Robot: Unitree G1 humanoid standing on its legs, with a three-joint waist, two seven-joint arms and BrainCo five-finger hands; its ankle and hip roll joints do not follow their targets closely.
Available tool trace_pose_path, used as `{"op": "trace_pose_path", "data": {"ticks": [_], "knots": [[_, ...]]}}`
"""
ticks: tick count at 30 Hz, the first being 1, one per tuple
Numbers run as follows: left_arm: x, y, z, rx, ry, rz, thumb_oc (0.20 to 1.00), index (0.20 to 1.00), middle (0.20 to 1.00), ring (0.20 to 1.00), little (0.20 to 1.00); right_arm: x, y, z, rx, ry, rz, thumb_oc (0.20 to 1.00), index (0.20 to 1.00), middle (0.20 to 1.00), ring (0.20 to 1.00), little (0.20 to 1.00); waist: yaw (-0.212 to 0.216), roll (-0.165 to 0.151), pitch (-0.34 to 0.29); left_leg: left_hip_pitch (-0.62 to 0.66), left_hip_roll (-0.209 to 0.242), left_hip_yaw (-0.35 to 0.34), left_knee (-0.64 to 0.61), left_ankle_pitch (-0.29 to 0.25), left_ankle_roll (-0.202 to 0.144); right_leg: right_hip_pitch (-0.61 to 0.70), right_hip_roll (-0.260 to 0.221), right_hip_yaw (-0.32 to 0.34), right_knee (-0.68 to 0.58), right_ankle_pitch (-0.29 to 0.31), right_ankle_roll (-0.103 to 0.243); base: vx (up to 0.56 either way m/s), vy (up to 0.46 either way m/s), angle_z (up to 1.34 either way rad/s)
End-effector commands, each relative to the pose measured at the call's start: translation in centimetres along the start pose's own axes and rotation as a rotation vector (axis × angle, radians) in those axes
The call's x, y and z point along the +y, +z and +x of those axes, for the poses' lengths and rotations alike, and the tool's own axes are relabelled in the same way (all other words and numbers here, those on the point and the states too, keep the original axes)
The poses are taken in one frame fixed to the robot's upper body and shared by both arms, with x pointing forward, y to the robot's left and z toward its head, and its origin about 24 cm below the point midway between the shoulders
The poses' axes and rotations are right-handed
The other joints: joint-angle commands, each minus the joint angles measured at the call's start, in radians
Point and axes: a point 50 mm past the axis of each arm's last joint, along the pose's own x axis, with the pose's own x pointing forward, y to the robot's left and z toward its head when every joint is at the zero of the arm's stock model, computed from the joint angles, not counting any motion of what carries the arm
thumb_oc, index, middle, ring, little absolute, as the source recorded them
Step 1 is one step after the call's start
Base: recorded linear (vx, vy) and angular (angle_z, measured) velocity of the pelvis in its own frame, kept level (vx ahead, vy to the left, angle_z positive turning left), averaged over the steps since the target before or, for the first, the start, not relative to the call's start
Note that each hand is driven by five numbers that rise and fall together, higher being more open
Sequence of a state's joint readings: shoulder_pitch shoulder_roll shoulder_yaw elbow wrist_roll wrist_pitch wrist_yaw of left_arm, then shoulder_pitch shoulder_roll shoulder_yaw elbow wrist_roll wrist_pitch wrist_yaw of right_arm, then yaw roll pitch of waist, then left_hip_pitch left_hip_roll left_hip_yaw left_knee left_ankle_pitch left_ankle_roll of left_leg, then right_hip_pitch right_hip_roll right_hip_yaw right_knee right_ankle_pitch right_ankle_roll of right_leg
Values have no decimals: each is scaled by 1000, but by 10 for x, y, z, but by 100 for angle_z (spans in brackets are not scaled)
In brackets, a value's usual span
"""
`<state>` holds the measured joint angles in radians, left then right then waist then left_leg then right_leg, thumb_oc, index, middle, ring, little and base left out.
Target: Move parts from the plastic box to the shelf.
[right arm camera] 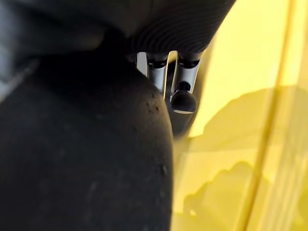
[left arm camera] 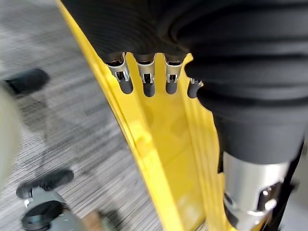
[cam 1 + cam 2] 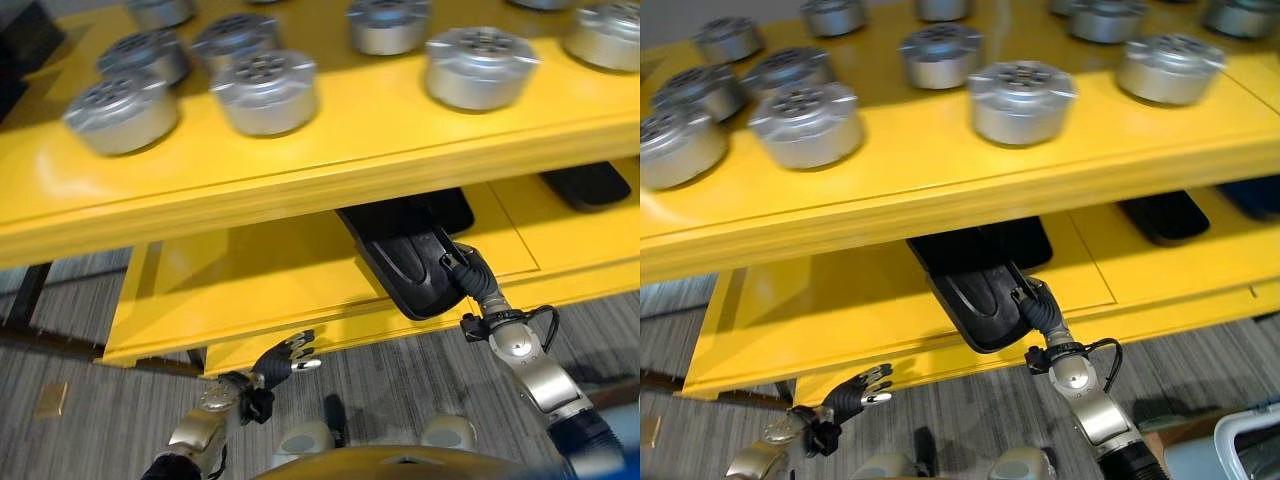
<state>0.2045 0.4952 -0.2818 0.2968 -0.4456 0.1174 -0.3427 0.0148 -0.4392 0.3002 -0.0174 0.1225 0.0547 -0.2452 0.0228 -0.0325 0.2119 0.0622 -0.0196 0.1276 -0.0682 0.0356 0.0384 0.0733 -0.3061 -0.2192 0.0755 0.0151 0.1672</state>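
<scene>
L hand [image 3: 285,358]: seen low, fingers loosely extended, nothing held; idle just short of lower shelf's front edge.
R hand [image 3: 1038,308]: fingers curled round near end of black part [image 3: 975,290], which is gripped from the side; confirmed in R wrist view, where the dark part sits against the fingers [image 1: 184,84].
Black part: held flat, its far end reaching in over lower shelf [image 3: 820,300], under the top tier; whether it rests on the shelf can't be told.
Beyond R hand: other black parts [image 3: 1165,215] lie farther back on the same shelf, to the hand's outer side.
Top shelf [image 3: 360,150]: above both hands, loaded w/ silver round parts [image 3: 480,68].
Plastic box: a pale rim [image 3: 1250,440] is glimpsed near R arm; identity uncertain.
Risk: part is overhanging front edge; if released too early it is judged likely to tip off. Low clearance under top tier could snag the hand.
</scene>
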Motion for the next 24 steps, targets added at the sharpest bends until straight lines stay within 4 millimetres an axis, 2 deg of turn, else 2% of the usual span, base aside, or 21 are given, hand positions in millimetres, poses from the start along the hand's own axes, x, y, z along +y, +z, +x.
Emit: {"op": "trace_pose_path", "data": {"ticks": [1,2,4,5,6,7,8,9,10,11,13,14,15,24], "knots": [[-1,29,3,-114,-33,83,1000,1000,1000,1000,1000,-12,32,13,-153,-24,-19,200,200,200,200,200,8,32,-15,63,144,18,-14,-78,-86,-40,-14,-26,1,79,63,-117,264,40],[0,30,2,-116,-34,98,1000,1000,1000,1000,1000,-10,32,13,-153,-19,-7,200,200,200,200,200,22,26,-18,58,142,22,-19,-77,-84,-40,-27,-52,-6,103,72,-139,250,40],[0,30,2,-131,-8,60,1000,1000,1000,1000,1000,5,32,17,-165,25,34,200,200,200,200,200,74,9,-21,64,144,68,-19,-106,-79,-48,-44,-180,18,166,95,-102,237,9],[-1,28,2,-133,5,35,1000,1000,1000,1000,1000,11,32,18,-164,43,47,200,200,200,200,200,84,8,-22,68,142,82,-19,-114,-72,-41,-27,-199,36,131,95,-26,220,-41],[-3,28,5,-129,11,43,1000,1000,1000,1000,1000,16,34,18,-161,47,59,200,200,200,200,200,74,7,-29,62,129,78,-19,-115,-56,-41,28,-176,55,65,79,-4,140,-82],[-3,28,6,-128,10,44,1000,1000,1000,1000,1000,17,34,18,-160,47,59,200,200,200,200,200,72,7,-29,62,128,76,-19,-115,-55,-42,33,-173,60,57,78,-47,84,-70],[-4,29,7,-128,5,46,1000,1000,1000,1000,1000,18,34,18,-159,44,59,200,200,200,200,200,67,5,-27,50,123,82,-19,-96,-47,-50,50,-170,61,50,60,-21,51,-14],[-11,30,13,-115,-19,37,1000,1000,1000,1000,1000,21,35,17,-147,28,39,200,200,200,200,200,48,5,-26,47,110,63,-19,-91,-36,-57,123,-115,75,-12,29,-5,68,26],[-16,30,16,-108,-31,12,1000,1000,1000,1000,1000,22,35,18,-146,22,24,200,200,200,200,200,41,7,-25,47,102,51,-19,-90,-33,-48,161,-89,73,-51,3,87,81,51],[-25,33,21,-140,-54,-99,1000,1000,1000,1000,1000,22,35,19,-140,9,0,200,200,200,200,200,27,9,-22,45,78,16,-17,-86,-28,-38,222,-26,49,-82,-35,65,38,55],[-28,35,23,-153,-56,-157,1000,1000,1000,1000,1000,22,35,19,-137,6,-4,200,200,200,200,200,21,9,-20,45,68,-1,-16,-85,-25,-32,239,-3,35,-84,-44,43,-28,106],[-30,38,28,-170,-28,-201,1000,1000,1000,1000,1000,26,34,18,-123,2,-8,200,200,200,200,200,16,9,-27,32,41,-42,-15,-82,-19,-19,253,29,-4,-69,-51,36,-132,89],[-29,37,29,-170,-24,-170,1000,1000,1000,1000,1000,26,31,20,-111,1,-4,200,200,200,200,200,20,7,-29,28,31,-61,-13,-80,-21,-13,264,43,-23,-61,-57,34,-146,51],[-26,31,21,-140,-32,-137,1000,1000,1000,1000,1000,31,19,16,-51,52,-15,200,200,200,200,200,10,34,-39,42,29,-83,-18,-69,-29,18,267,53,-50,-62,-70,40,-64,15]]}}
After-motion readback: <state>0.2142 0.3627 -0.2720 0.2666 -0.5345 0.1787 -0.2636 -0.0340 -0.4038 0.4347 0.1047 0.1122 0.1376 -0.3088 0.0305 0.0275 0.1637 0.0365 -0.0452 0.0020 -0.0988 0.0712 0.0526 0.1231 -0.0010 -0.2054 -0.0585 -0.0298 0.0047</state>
